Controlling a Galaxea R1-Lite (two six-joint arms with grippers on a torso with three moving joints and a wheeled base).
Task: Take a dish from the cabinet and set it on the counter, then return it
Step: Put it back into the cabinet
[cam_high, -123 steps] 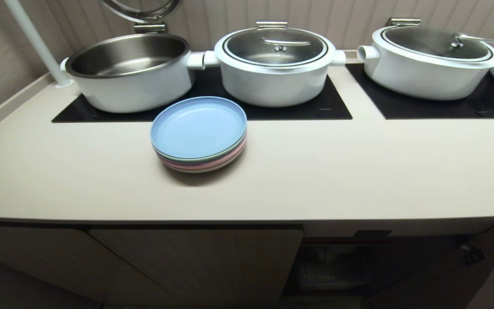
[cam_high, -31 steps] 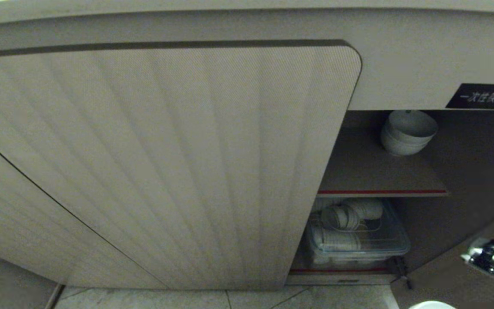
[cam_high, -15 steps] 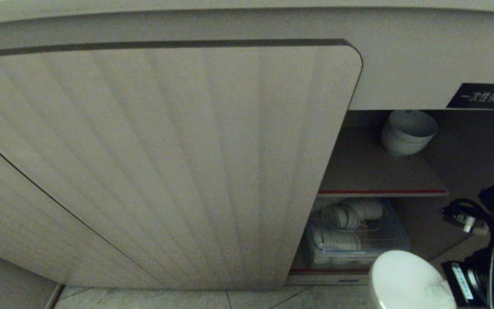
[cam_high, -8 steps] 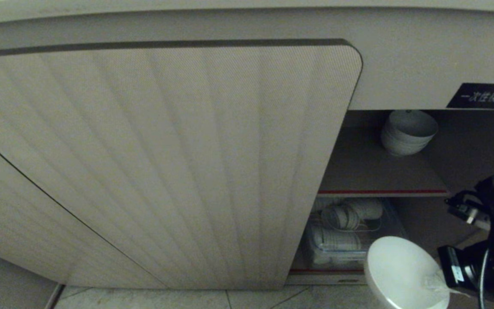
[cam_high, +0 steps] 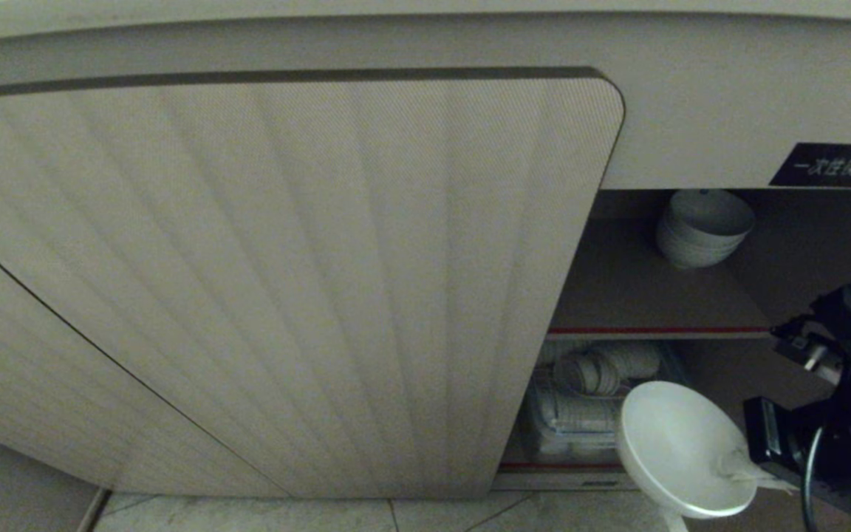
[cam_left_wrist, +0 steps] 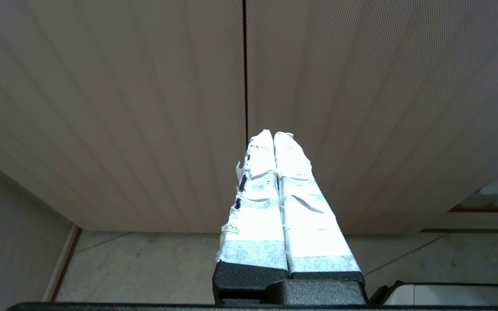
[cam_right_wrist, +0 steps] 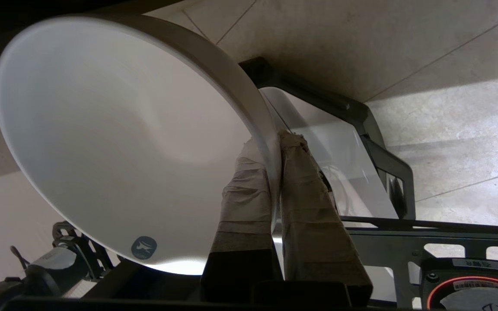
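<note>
My right gripper (cam_high: 737,467) is shut on the rim of the dish (cam_high: 680,447), a plain white bowl held tilted low in front of the open side of the cabinet (cam_high: 654,330). In the right wrist view one taped finger lies inside the dish (cam_right_wrist: 115,138) and the other outside, so the right gripper (cam_right_wrist: 275,140) pinches its wall. The dish hangs below the red-edged shelf, just outside the opening. My left gripper (cam_left_wrist: 273,134) is shut and empty, parked facing the closed ribbed doors (cam_left_wrist: 361,108). The counter's top is out of view.
A stack of white bowls (cam_high: 702,225) sits at the back of the upper shelf, under a black label (cam_high: 832,164). A clear bin of dishes (cam_high: 580,414) fills the lower shelf. A ribbed door (cam_high: 285,281) covers the left. Tiled floor (cam_right_wrist: 404,52) lies below.
The right arm has carried the dish across at the same height toward the cabinet opening. The wrist has rolled, tilting the dish. The left arm is still.
</note>
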